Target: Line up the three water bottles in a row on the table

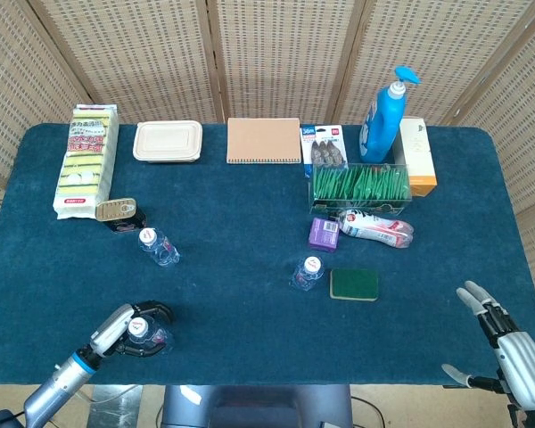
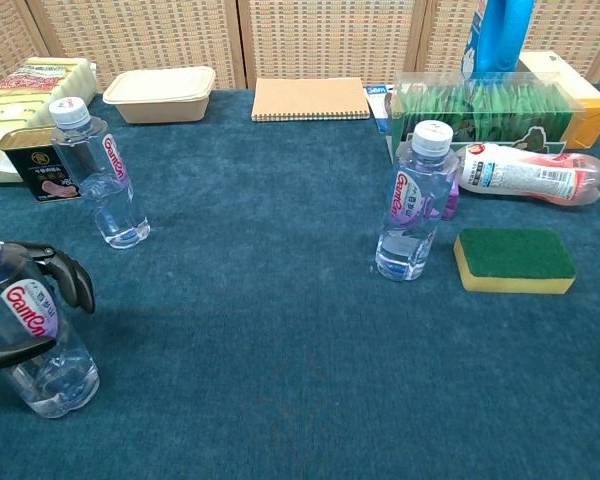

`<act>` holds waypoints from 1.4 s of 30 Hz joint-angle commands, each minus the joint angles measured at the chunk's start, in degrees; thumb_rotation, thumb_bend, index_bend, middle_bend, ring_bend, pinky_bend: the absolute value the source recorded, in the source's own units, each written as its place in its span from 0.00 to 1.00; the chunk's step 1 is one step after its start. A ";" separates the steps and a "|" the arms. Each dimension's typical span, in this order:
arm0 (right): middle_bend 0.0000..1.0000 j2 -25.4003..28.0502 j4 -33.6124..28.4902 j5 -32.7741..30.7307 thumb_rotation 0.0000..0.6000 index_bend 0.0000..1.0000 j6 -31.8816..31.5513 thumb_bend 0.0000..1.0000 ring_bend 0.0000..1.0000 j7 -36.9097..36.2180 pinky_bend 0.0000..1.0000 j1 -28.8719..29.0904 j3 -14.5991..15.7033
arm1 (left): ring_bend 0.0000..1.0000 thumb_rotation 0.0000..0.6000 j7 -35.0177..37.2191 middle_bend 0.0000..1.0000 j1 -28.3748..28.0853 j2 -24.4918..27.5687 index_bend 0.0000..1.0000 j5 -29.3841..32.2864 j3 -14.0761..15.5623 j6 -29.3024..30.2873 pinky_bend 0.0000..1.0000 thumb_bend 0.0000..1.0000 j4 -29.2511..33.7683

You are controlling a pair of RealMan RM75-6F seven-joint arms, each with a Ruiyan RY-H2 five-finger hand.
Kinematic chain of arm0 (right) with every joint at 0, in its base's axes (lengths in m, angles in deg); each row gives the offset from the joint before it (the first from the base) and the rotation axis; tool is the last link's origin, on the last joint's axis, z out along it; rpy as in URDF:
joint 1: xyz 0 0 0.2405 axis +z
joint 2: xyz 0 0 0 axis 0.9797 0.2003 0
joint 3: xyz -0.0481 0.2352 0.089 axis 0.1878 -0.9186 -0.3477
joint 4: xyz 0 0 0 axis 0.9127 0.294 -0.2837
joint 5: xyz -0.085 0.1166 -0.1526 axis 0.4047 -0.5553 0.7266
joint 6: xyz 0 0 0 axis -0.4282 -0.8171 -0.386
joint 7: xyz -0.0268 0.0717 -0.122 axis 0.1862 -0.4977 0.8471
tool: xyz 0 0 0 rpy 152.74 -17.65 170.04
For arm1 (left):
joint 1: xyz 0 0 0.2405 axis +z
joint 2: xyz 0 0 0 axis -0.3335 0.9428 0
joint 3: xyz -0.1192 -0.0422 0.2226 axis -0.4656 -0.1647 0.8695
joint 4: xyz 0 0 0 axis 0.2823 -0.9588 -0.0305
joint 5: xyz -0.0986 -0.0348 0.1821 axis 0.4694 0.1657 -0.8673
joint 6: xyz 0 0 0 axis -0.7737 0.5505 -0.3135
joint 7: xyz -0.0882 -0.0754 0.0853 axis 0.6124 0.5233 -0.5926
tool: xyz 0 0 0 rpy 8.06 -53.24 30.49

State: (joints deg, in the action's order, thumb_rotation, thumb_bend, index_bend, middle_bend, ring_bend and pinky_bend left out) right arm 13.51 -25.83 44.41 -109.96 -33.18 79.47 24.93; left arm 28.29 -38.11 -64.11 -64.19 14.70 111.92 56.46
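Note:
Three clear water bottles with white caps stand on the blue table (image 1: 250, 294). My left hand (image 1: 118, 332) grips the near-left bottle (image 1: 143, 331), its dark fingers (image 2: 66, 276) curled around that bottle (image 2: 32, 335) in the chest view. A second bottle (image 1: 158, 247) (image 2: 102, 175) stands further back on the left. The third bottle (image 1: 308, 273) (image 2: 413, 205) stands near the middle. My right hand (image 1: 508, 343) hovers open past the near right corner, far from every bottle.
A green sponge (image 1: 354, 283) (image 2: 513, 260) lies right of the middle bottle, with a purple box (image 1: 323, 234) and a lying pink bottle (image 1: 376, 226) behind it. A tin can (image 1: 116, 212) (image 2: 38, 165) sits by the left bottle. Packs, a notebook and a blue dispenser line the back.

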 commanded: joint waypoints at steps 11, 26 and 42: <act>0.03 0.11 0.18 0.30 1.00 0.04 -0.40 0.00 0.00 -0.84 0.10 -0.40 -0.26 | 0.42 1.00 -4.83 0.51 -3.07 0.51 0.57 2.47 -4.12 0.82 0.59 0.28 7.10; 0.03 0.69 0.25 0.55 1.00 0.04 -0.97 0.00 0.00 -2.21 0.10 -0.62 -0.68 | 0.42 1.00 -17.06 0.51 -18.05 -4.11 0.57 13.78 -18.48 -16.37 0.57 0.26 15.86; 0.03 0.95 0.77 -0.48 1.00 0.04 0.04 0.00 0.00 -3.58 0.10 -0.24 -1.21 | 0.42 1.00 -22.53 0.51 -27.19 -17.62 0.57 18.51 -22.49 -23.44 0.56 0.26 3.22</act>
State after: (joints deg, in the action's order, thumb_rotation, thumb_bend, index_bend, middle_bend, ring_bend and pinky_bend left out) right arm 14.44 -25.07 43.92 -109.91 -36.75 79.22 23.72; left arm 6.34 -64.51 -80.66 -46.09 -7.54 88.88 61.01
